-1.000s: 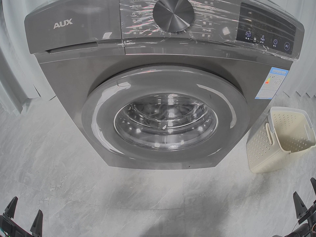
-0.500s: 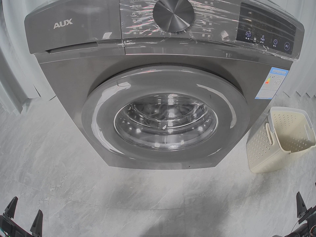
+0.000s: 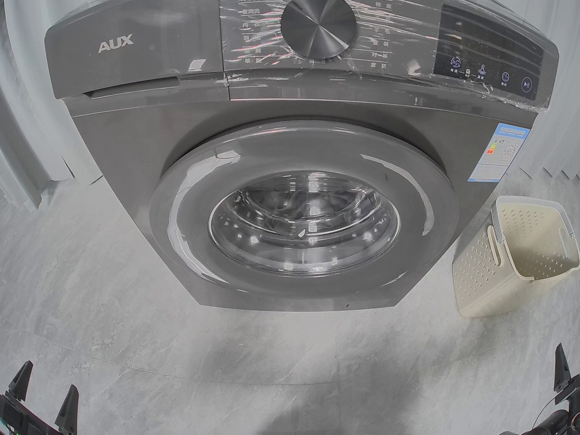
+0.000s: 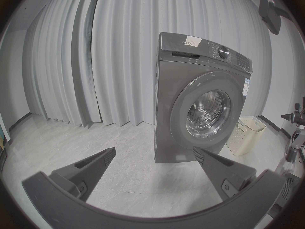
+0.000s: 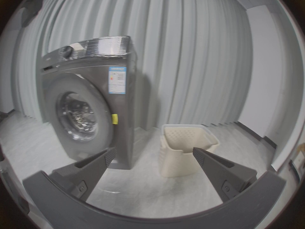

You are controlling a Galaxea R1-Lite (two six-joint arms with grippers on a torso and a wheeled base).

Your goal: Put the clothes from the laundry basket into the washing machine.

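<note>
You've got one washing machine (image 3: 302, 225), one laundry basket (image 3: 477, 267) beside it; left gripper (image 4: 153, 149) and right gripper (image 5: 153, 149), jaws both spread wide, empty.

Washing machine (image 3: 302, 116): top cut by head view's upper edge. Door glass (image 3: 304, 223) full of glare, drum contents impossible to tell. Laundry basket (image 3: 477, 273), right of machine: bottom hidden behind own near wall. Left gripper (image 3: 45, 388) cut by lower edge, two fingertips (image 3: 68, 397) poking in. Right gripper (image 5: 152, 150) cut at head view's lower right corner, one fingertip (image 3: 560, 362) in.
</note>
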